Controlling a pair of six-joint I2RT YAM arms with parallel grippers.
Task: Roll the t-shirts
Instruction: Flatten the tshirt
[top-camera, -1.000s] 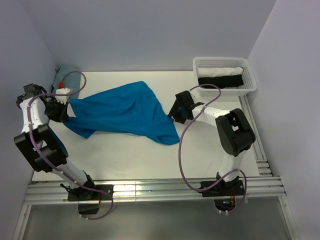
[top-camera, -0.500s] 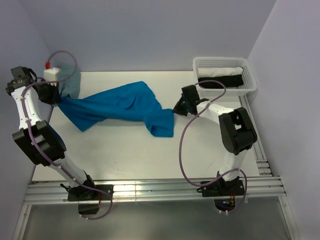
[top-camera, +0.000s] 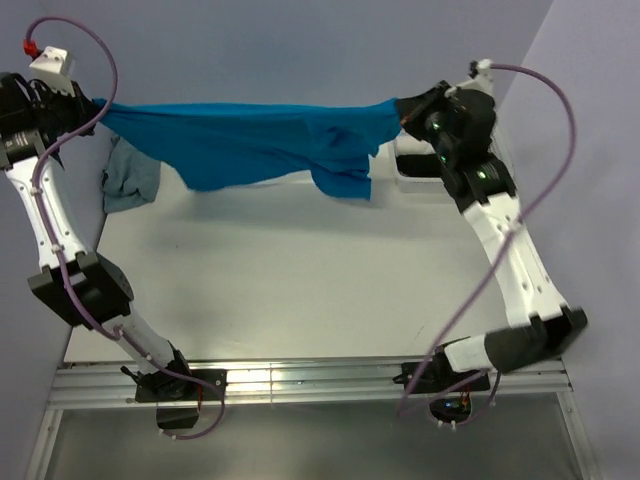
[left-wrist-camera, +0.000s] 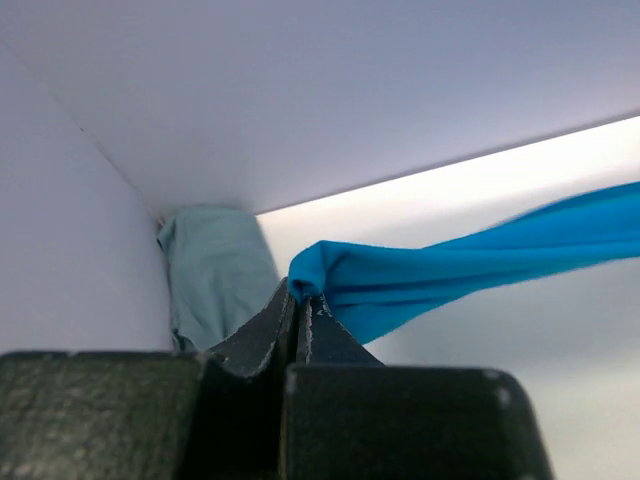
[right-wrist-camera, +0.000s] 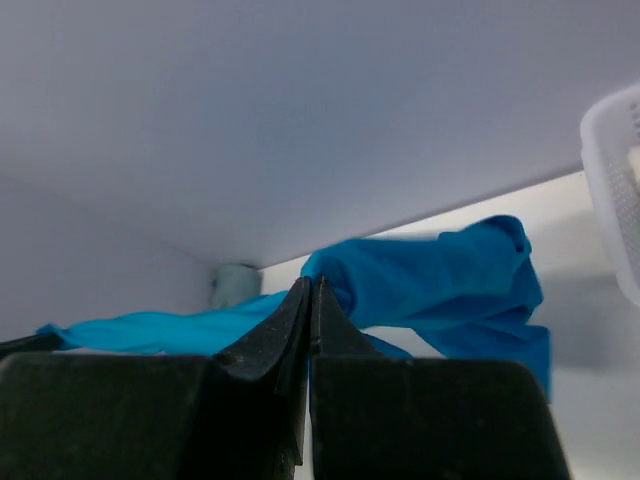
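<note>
The turquoise-blue t-shirt (top-camera: 250, 140) hangs stretched in the air above the back of the table, held at both ends. My left gripper (top-camera: 98, 104) is shut on its left end, raised high at the back left; the pinched blue fabric (left-wrist-camera: 400, 275) shows at the fingertips in the left wrist view. At the back right, lifted in front of the basket, my right gripper (top-camera: 400, 110) is shut on the right end, and the blue cloth (right-wrist-camera: 440, 280) bunches just past its tips. A second, pale grey-green t-shirt (top-camera: 130, 180) lies crumpled in the back left corner.
A white mesh basket (top-camera: 410, 182) stands at the back right, mostly hidden behind my right arm; its rim (right-wrist-camera: 612, 190) shows in the right wrist view. Walls close in the table at the back and on both sides. Rails run along the near edge (top-camera: 300, 380).
My right gripper shut on the blue shirt's right end. Both arms then lifted and pulled apart, raising the shirt off the table and stretching it in the air.
</note>
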